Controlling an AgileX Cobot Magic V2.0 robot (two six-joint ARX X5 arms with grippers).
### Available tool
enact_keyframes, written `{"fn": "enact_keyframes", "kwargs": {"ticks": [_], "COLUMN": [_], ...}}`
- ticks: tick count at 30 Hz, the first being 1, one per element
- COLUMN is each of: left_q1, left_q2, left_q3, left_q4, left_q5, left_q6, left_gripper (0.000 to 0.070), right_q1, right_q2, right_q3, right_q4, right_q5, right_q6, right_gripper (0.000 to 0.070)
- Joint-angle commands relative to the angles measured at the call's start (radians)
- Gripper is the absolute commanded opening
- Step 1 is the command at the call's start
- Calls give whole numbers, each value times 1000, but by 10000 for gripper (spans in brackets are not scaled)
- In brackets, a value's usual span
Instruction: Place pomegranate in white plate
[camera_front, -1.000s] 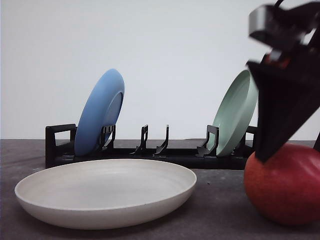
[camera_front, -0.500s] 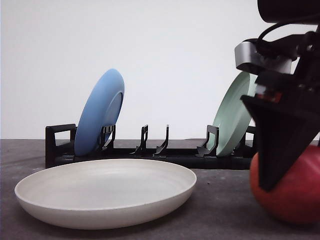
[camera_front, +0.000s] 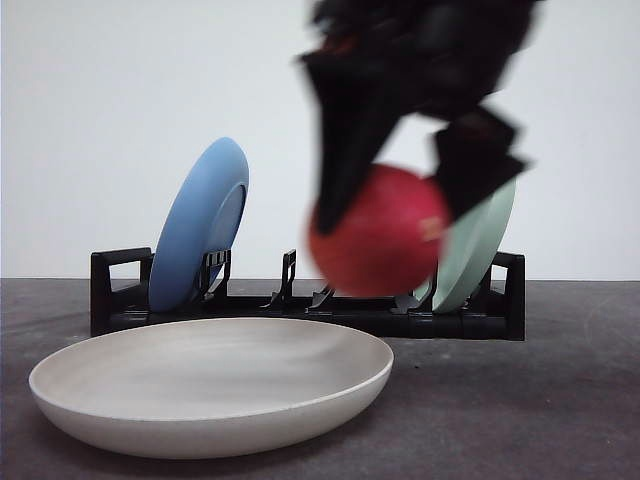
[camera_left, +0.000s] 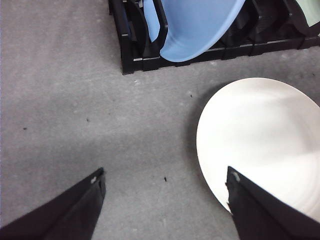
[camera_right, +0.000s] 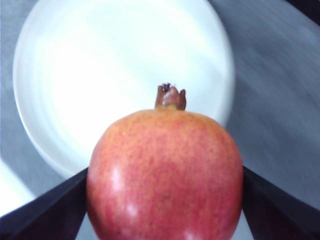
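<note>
Two black fingers of your right gripper (camera_front: 395, 195) clamp the pomegranate (camera_front: 378, 244) from either side, and in the front view the fruit hangs in the air, off the table (camera_front: 560, 400), above the right-hand edge of the white plate (camera_front: 210, 385) and in front of the black dish rack (camera_front: 300, 305). That gripper is blurred there, so you can make out little beyond the dark fingers against the red skin. From the right wrist camera you see the pomegranate (camera_right: 165, 175) wedged between the two fingers, its tan nub pointing away toward the white plate (camera_right: 60, 75), which lies flat on the grey surface beyond it — the fruit is not touching the plate. Your left gripper (camera_left: 165, 200) shows in its own wrist view with its fingers spread wide and nothing between them, above bare table just beside the white plate's rim (camera_left: 210, 150). Behind the plate, the rack holds a blue plate (camera_front: 200, 225) on edge at its left end and a pale green plate (camera_front: 480, 245) on edge at its right end, partly hidden behind the fruit.
</note>
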Motion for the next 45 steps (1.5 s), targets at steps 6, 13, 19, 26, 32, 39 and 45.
{"fn": "enact_keyframes", "kwargs": {"ticks": [6, 13, 19, 26, 32, 39, 45], "left_q1": [-1, -1, -1, -1, -1, -1, -1], "left_q2": [6, 6, 6, 6, 6, 6, 6], "left_q3": [8, 8, 8, 8, 8, 8, 8], "left_q4": [8, 14, 32, 36, 36, 37, 36], "left_q5": [1, 1, 1, 1, 1, 1, 1], "left_q6": [6, 6, 6, 6, 5, 5, 5], "left_gripper": [464, 464, 464, 464, 464, 464, 464], "right_q1": [57, 70, 76, 79, 82, 73, 14], "right_q2": [245, 354, 378, 399, 364, 216, -67], "right_q3": [192, 236, 236, 236, 237, 183, -119], "right_q4": [17, 83, 86, 77, 70, 130, 408], "right_q5": [6, -10, -12, -14, -13, -6, -39], "right_q6": [-87, -97, -94, -90, -94, -169, -167], "right_gripper": [483, 483, 483, 538, 679, 677, 674]}}
